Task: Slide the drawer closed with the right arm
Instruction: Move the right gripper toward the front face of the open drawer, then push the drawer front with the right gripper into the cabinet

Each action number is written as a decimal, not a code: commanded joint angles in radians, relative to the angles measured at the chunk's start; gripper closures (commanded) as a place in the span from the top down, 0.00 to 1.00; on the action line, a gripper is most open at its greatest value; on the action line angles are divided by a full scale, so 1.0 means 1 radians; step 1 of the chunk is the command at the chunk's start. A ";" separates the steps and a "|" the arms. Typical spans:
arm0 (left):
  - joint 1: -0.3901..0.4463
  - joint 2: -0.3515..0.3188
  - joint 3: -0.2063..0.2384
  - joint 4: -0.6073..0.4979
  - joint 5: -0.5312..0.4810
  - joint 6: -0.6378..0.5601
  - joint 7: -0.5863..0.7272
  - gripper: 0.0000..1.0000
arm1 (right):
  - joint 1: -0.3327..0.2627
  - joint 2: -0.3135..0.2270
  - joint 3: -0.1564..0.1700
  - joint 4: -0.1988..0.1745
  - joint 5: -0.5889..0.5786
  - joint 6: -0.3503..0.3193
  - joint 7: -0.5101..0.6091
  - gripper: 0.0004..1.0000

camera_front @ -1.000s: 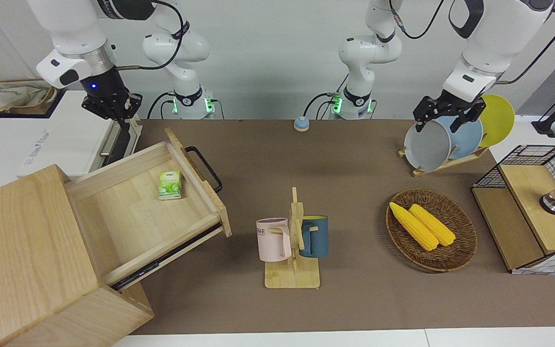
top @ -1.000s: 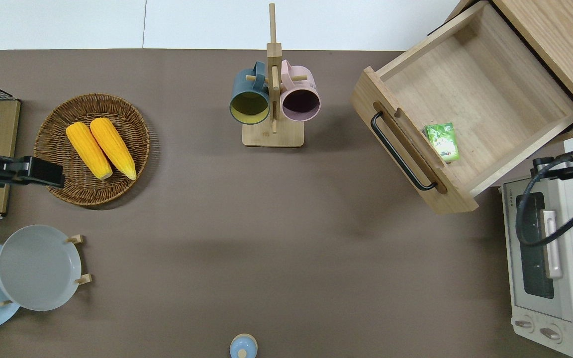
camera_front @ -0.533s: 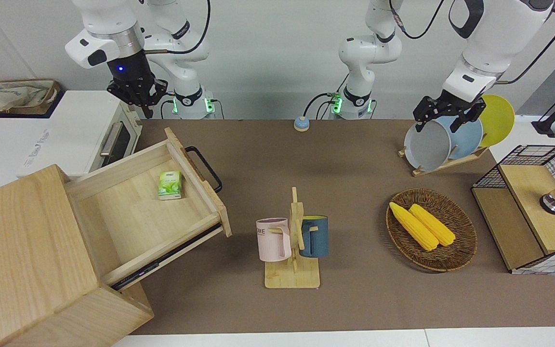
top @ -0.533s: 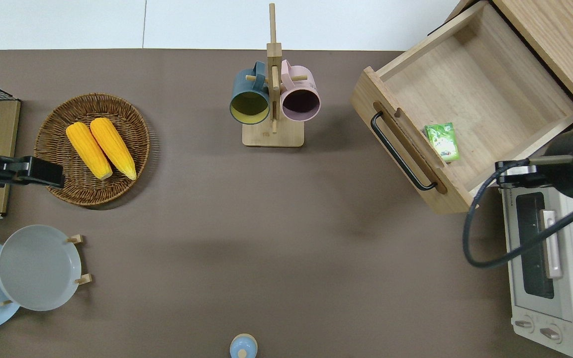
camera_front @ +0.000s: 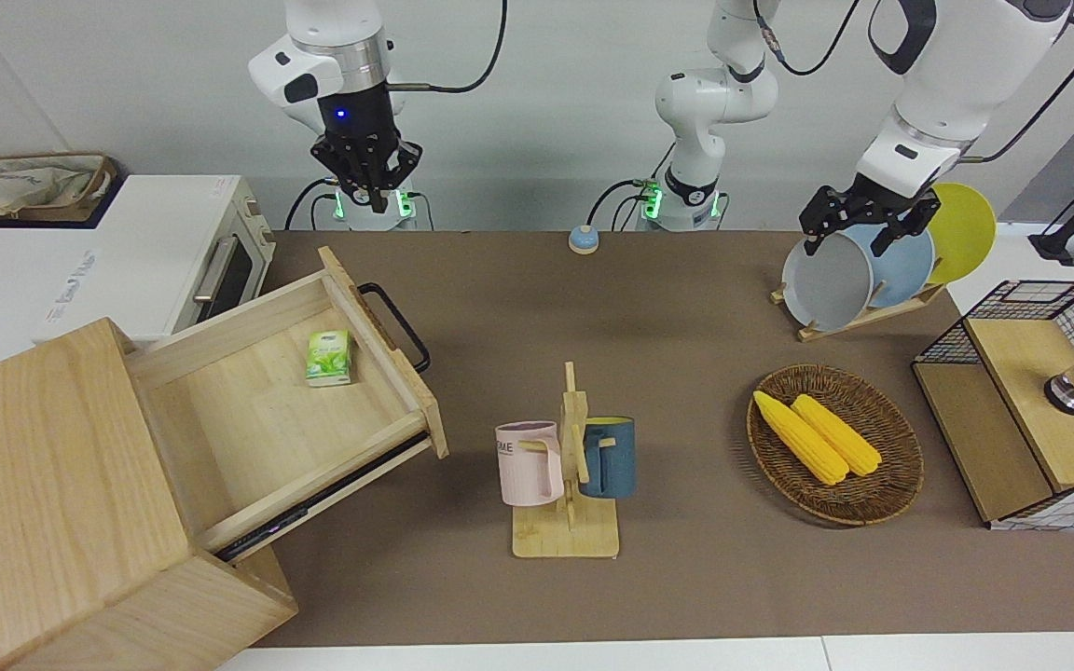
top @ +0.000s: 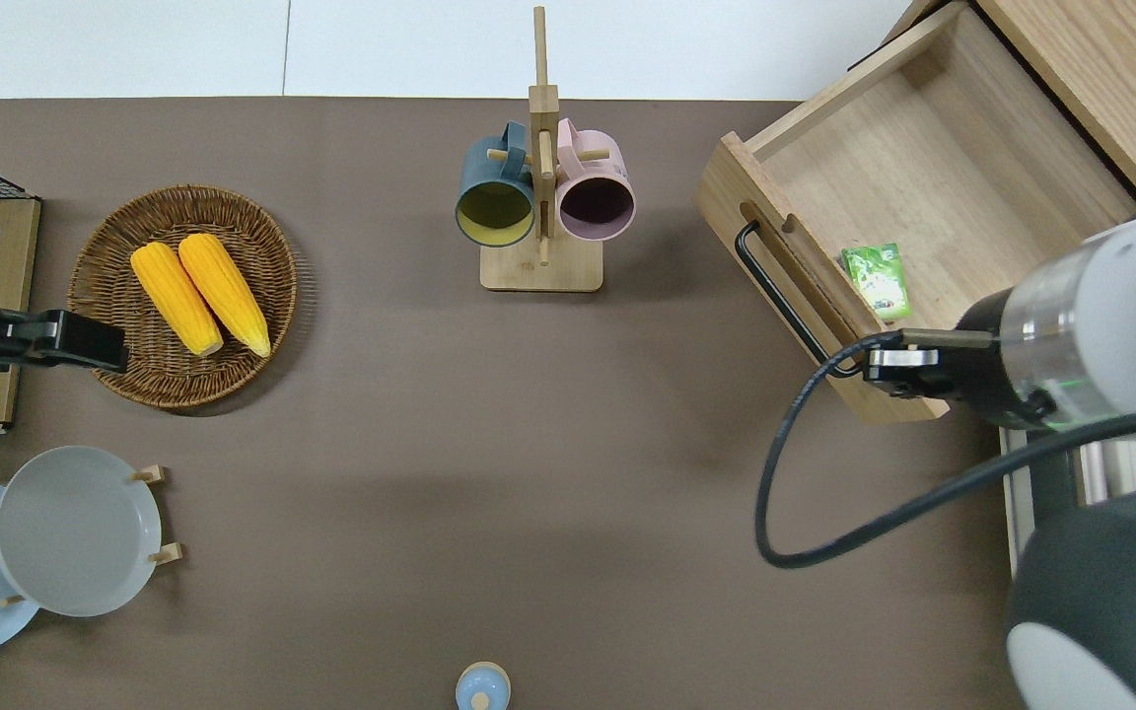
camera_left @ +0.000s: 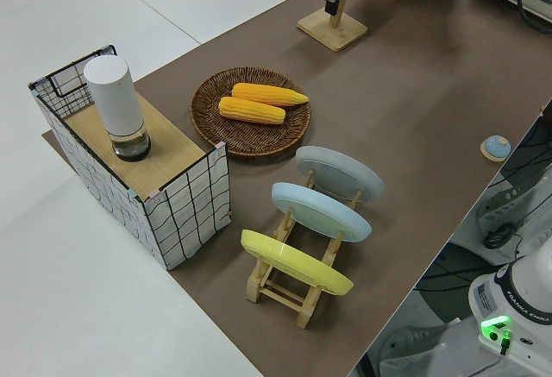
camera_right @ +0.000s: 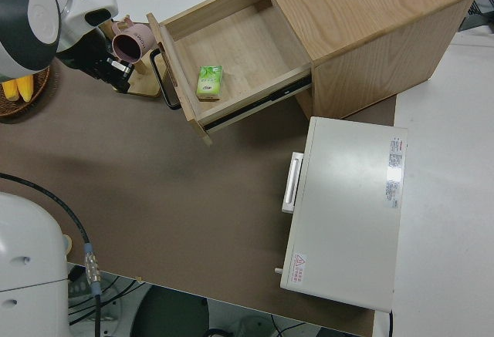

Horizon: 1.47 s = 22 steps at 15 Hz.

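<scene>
The right gripper (camera_front: 369,193), its finger state unclear, hangs above the drawer's (top: 933,187) front corner. The drawer stands pulled out of its cabinet (camera_front: 52,494), a green packet (top: 877,280) inside. The left arm is parked.

On the surface: 2 corn cobs (camera_front: 817,435) in 1 wicker basket (camera_front: 901,466), 3 plates (camera_left: 328,173) in 1 wooden rack (camera_left: 285,289), 2 mugs (camera_front: 530,462) on 1 mug stand (camera_front: 565,536), 1 green packet (camera_front: 328,358) in 1 open drawer (camera_front: 257,419), 1 white oven (camera_right: 347,213), 1 wire-grid cabinet (camera_front: 1026,410), 1 small blue knob (camera_front: 583,240)
</scene>
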 commanded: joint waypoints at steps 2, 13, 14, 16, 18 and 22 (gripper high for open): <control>-0.007 -0.003 0.000 0.010 0.018 -0.018 -0.010 0.99 | 0.073 0.061 0.020 0.014 -0.008 0.032 0.249 0.00; -0.007 -0.004 0.000 0.009 0.018 -0.018 -0.010 0.99 | 0.112 0.242 0.020 0.014 -0.030 0.135 0.699 0.00; -0.007 -0.004 0.000 0.010 0.018 -0.018 -0.010 0.99 | 0.110 0.257 0.020 0.014 -0.035 0.136 0.728 0.00; -0.007 -0.004 0.000 0.010 0.018 -0.018 -0.010 0.99 | 0.109 0.283 0.020 0.016 -0.052 0.138 0.759 0.00; -0.007 -0.004 0.000 0.009 0.018 -0.018 -0.010 0.99 | 0.107 0.299 0.020 0.016 -0.066 0.144 0.779 0.00; -0.007 -0.004 0.000 0.009 0.018 -0.018 -0.010 0.99 | 0.098 0.328 0.020 0.014 -0.113 0.185 0.790 0.00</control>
